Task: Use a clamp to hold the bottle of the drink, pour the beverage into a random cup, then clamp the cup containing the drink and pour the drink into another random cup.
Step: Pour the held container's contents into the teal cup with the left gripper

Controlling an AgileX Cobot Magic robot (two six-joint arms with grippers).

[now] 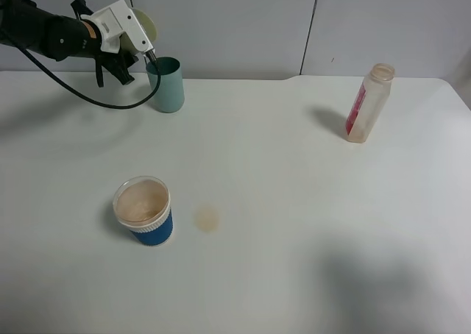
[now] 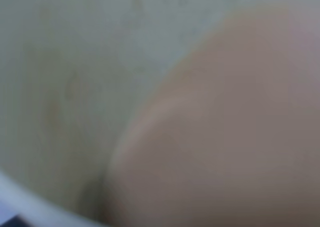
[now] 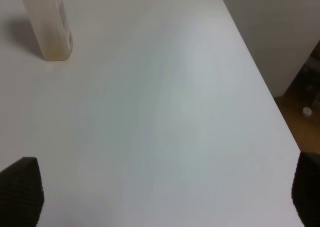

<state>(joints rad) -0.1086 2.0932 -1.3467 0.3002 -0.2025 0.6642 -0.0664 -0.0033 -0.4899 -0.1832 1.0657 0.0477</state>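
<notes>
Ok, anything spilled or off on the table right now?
Yes: a small tan puddle lies on the table just right of the blue cup, which holds drink. The bottle stands upright and uncapped.

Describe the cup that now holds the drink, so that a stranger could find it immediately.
On the white table, look at the near left part, far from the bottle at the back right. There stands a short blue cup with a white rim, full of pale brown drink. The other cup, at the back left, is taller and plain green.
</notes>
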